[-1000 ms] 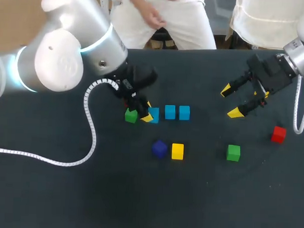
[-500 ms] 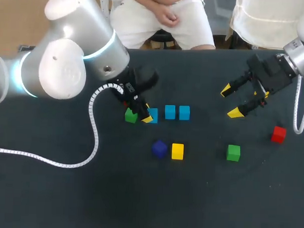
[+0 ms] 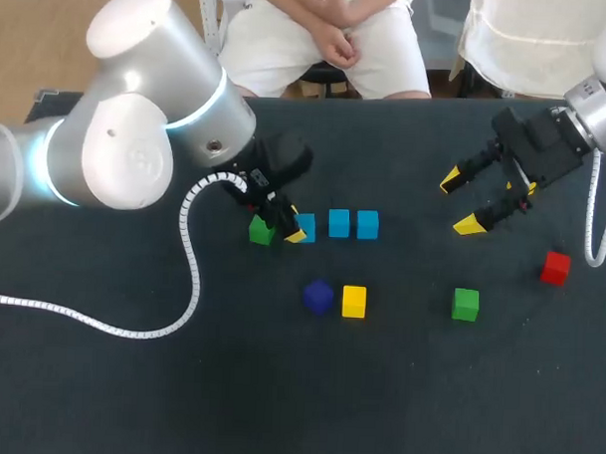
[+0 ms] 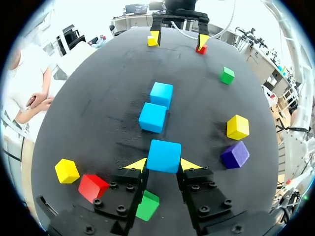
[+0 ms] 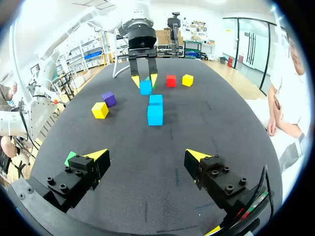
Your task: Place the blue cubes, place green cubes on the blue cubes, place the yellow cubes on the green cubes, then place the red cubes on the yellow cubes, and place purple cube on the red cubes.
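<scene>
Clenching blue cube (image 4: 164, 156) in left pincer (image 4: 163, 166); neighbour blue cube (image 4: 153, 117) straight ahead, near; right pincer (image 3: 460, 203) released, well apart.

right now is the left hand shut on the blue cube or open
Shut on the blue cube: both yellow tips of the left hand press its sides.

Three blue cubes (image 4: 163, 156), two green (image 4: 227, 75), three yellow (image 4: 237, 127), two red (image 4: 92, 187), one purple (image 4: 235, 154).
</scene>
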Controlling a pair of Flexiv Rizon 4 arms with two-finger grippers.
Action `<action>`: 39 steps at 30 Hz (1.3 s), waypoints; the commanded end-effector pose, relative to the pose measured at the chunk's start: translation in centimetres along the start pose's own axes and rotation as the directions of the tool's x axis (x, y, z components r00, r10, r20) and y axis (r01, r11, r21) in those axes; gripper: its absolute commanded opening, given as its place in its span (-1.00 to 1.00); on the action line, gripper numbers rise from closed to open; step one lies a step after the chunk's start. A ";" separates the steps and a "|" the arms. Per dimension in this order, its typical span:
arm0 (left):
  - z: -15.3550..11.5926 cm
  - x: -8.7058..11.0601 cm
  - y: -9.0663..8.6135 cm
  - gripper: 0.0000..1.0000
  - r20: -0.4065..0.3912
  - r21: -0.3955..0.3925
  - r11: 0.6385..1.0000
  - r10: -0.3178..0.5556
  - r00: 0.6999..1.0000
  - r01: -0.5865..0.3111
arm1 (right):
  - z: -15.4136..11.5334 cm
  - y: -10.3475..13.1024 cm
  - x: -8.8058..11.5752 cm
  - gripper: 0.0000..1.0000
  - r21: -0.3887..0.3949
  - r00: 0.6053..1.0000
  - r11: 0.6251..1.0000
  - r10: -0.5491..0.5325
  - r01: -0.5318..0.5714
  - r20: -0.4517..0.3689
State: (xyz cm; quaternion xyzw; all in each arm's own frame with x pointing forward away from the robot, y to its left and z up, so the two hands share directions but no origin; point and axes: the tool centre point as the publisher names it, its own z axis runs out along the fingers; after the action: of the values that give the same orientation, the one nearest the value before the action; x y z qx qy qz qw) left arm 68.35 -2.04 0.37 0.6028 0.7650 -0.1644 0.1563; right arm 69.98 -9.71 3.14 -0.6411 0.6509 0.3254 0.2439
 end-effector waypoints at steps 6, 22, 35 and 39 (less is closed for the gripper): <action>0.8 -0.8 1.6 -1.00 -0.015 0.009 1.000 0.018 1.000 -0.018 | 0.0 0.0 0.0 1.00 0.001 1.000 1.000 -0.001 0.001 0.001; 1.8 -1.0 2.1 -1.00 0.004 0.030 0.997 0.066 0.998 -0.066 | 0.0 0.0 0.0 1.00 0.001 1.000 1.000 -0.001 0.001 0.001; 1.8 -1.0 2.0 -1.00 0.012 0.029 0.997 0.071 0.997 -0.071 | 0.0 0.0 0.0 1.00 0.001 1.000 1.000 -0.001 0.001 0.001; 1.9 -1.1 2.1 -1.00 0.014 0.030 0.996 0.082 0.997 -0.083 | 0.0 0.0 0.0 1.00 0.001 1.000 1.000 -0.001 0.001 0.001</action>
State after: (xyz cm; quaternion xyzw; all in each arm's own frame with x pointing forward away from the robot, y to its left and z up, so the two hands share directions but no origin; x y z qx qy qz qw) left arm 70.46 -3.28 -0.84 0.6328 0.7382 -0.1710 0.1594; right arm 69.98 -9.71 3.14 -0.6411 0.6508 0.3254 0.2439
